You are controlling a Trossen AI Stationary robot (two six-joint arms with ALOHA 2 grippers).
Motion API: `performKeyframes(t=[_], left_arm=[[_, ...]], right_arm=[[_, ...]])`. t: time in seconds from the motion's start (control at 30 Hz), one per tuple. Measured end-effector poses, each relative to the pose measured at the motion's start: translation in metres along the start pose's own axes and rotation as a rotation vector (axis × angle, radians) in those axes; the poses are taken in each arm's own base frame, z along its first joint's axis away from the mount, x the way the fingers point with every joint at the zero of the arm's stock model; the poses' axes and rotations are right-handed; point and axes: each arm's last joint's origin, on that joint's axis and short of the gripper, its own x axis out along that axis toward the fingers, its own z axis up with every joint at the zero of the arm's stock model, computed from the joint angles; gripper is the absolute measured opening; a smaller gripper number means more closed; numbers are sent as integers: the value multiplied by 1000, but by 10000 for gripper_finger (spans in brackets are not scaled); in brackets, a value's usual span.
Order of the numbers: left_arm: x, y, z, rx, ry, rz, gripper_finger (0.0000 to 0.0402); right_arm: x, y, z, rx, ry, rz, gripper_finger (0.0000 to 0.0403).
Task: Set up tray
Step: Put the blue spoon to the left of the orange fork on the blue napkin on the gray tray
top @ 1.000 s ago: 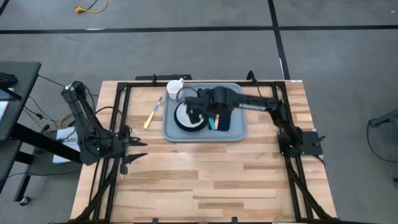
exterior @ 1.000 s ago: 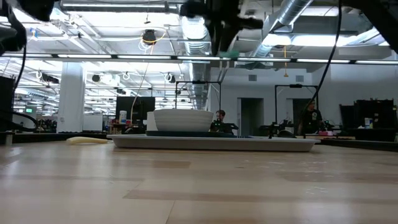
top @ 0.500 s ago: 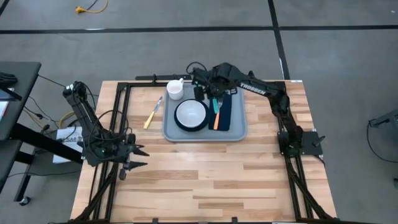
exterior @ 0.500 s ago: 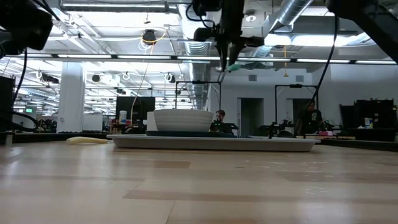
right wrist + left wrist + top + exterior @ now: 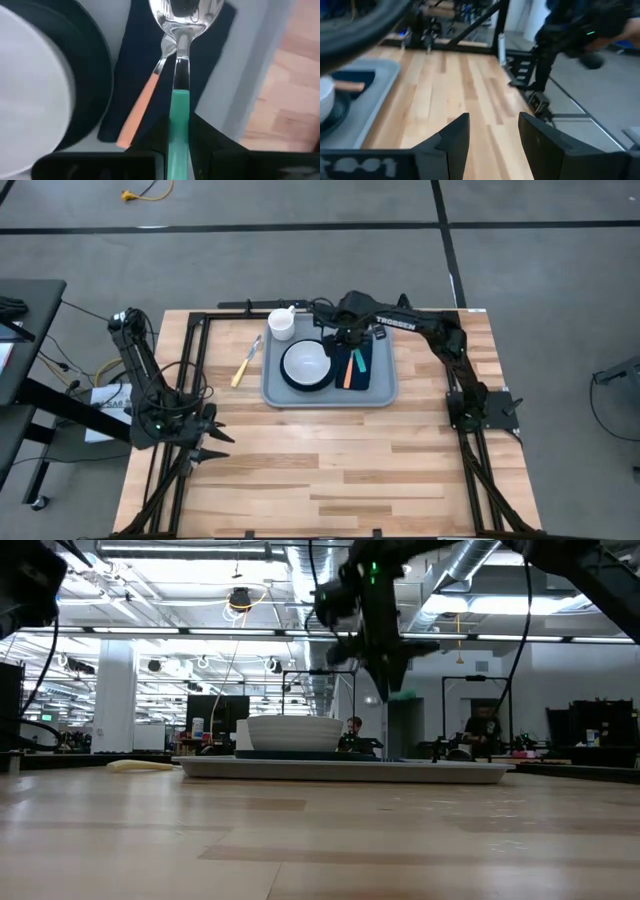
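Observation:
The grey-blue tray [image 5: 276,388] lies at the table's far middle. On it a white bowl [image 5: 306,362] sits in a dark plate, and to their right lies a navy napkin [image 5: 364,376]. An orange-handled utensil [image 5: 348,372] lies on the napkin. My right gripper [image 5: 346,340] hangs above the napkin's far end, shut on a teal-handled spoon [image 5: 180,75]. Near the table's left edge my left gripper [image 5: 492,132] stands open with nothing between its fingers. My right gripper pinches the spoon's teal handle [image 5: 180,112] between its two fingers. The fingers point down from above. The metal bowl end [image 5: 186,11] sticks out past the fingertips. The spoon hangs clear above the napkin [image 5: 210,55], beside the orange-handled utensil [image 5: 141,105].
A white cup [image 5: 282,323] stands on the tray's far left corner. A yellow-handled utensil [image 5: 245,364] lies on the wood left of the tray. Black frame rails run along the table's left, right and far sides. The near half of the table is bare wood.
My right gripper, shut on the spoon, has swung from above the bowl toward the table's right, over the napkin, and has come down. My left gripper has drawn a little toward the near edge and sunk slightly.

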Motion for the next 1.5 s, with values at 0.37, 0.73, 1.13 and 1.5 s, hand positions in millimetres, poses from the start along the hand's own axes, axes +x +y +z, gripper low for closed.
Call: performKeyframes(t=[0.37, 0.73, 1.13, 1.5], left_arm=[[1, -1, 50, 242, -224, -151, 157], [26, 34, 110, 307, -265, -259, 157], [71, 65, 82, 161, 15, -472, 157], [53, 69, 59, 164, -79, -489, 158]], right_arm=[[-15, -59, 29, 14, -207, 253, 31], [23, -94, 27, 10, -247, 466, 30], [20, -41, -22, 164, -251, 472, 30], [49, -35, -46, 287, -195, 419, 30]])
